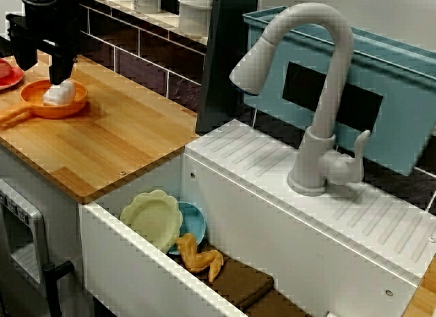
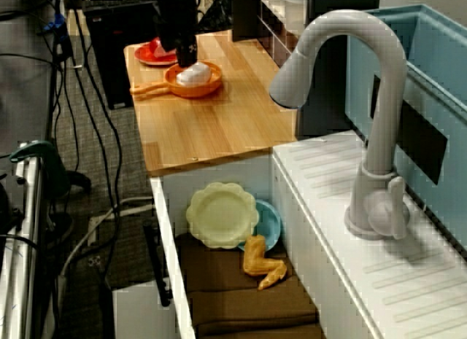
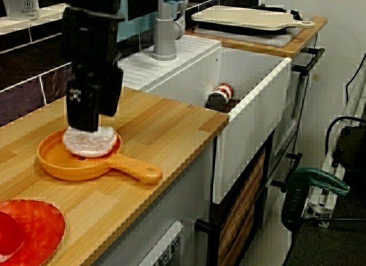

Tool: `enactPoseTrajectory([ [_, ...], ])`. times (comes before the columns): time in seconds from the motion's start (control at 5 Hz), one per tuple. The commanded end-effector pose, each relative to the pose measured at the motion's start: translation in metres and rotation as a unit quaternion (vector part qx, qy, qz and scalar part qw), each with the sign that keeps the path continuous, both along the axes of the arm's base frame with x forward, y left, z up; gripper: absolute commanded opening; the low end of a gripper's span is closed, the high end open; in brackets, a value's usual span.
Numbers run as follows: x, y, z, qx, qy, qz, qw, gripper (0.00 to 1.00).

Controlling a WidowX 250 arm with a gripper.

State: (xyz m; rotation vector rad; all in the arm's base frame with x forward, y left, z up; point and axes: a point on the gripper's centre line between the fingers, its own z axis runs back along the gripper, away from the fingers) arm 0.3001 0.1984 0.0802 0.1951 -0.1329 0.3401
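Note:
My black gripper point(image 1: 60, 84) hangs straight down over an orange frying pan point(image 1: 41, 107) on the wooden counter point(image 1: 116, 136). Its tips press onto a white, rounded piece of food point(image 1: 61, 94) lying in the pan. In the view from above the sink, the gripper point(image 2: 188, 64) leaves most of the white piece point(image 2: 197, 76) in view. From the counter's end, the gripper body point(image 3: 86, 128) hides the fingers, but most of the white piece shows. The pan handle point(image 3: 134, 169) points toward the counter's front edge.
A red plate point(image 3: 34, 226) holding a red item sits beside the pan. In the sink point(image 1: 129, 262) lie a yellow plate point(image 1: 151, 218), a blue plate point(image 1: 194, 225), a golden fried piece point(image 1: 199, 257), brown cloths and a tin point(image 3: 219, 96). A grey faucet point(image 1: 320, 92) rises behind.

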Motion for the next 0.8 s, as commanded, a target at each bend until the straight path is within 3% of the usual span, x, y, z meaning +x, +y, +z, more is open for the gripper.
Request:
enactPoseTrajectory([
  [0.0, -0.005, 0.004, 0.008, 0.001, -0.031, 0.005, 0.9995, 1.00],
  [0.4, -0.003, 0.004, 0.008, -0.018, -0.040, 0.014, 0.9989, 1.00],
  [0.6, 0.006, 0.005, 0.006, -0.047, -0.036, 0.029, 0.9979, 1.00],
])
